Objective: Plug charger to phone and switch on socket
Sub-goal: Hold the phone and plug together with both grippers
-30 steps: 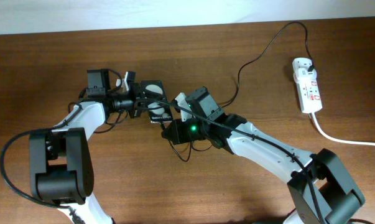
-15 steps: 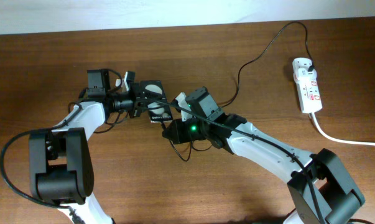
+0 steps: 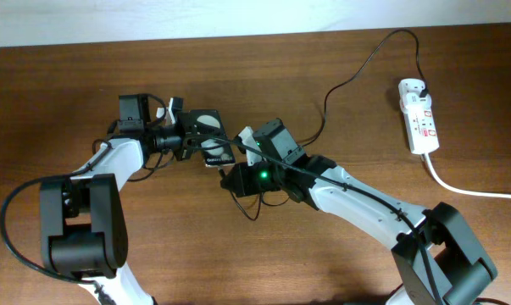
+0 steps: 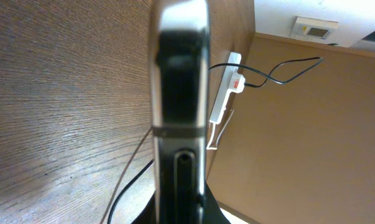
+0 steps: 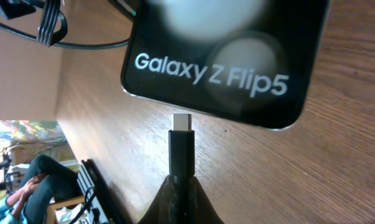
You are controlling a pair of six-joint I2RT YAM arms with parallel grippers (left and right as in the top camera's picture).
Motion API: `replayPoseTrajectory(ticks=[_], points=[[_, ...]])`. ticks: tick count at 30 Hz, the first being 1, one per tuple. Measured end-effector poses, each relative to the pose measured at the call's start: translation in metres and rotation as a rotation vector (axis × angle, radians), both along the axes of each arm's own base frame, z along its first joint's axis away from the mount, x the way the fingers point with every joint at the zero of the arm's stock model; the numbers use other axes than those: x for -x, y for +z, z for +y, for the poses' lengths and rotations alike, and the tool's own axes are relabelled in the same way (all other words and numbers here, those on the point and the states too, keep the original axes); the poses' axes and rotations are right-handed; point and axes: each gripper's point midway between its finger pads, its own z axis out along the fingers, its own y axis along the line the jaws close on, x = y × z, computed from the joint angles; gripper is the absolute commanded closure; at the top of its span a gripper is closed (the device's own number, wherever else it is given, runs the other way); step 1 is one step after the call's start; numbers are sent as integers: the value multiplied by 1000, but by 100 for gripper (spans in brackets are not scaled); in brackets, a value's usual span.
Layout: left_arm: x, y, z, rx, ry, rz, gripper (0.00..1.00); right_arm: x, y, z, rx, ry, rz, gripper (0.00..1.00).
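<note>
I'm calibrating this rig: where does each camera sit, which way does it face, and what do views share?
Overhead: fixed above the brown wooden table, looking straight down; both arms, left hand and right hand show.
Left wrist: on the left arm, facing the black glossy phone edge-on, white power strip beyond; own fingers indistinct.
Right wrist: on the right arm, facing the phone's face; its fingers pinch the black charger plug tip.
Shared: phone in all three; strip in overhead and left wrist.

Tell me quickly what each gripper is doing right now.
Left gripper: shut on the phone.
Right gripper: shut on the charger's plug tip.
</note>
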Motion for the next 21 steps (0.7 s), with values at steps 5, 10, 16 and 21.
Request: replayPoseTrajectory(ticks=[5,10,16,21], points=[[-1,-1,1,-7,5,0,100,-4,-2,-2,19,-21,-16,96],[-2,-2,1,-12,8,-2,100,-7,-3,-4,27,-31,-23,96],[-3,0,2,-9,9,-15,100,-11,0,0,9,-79,-7,96],[-8,14,-1,24,-39,-126,100,-14,1,1,7,-97,-18,96]])
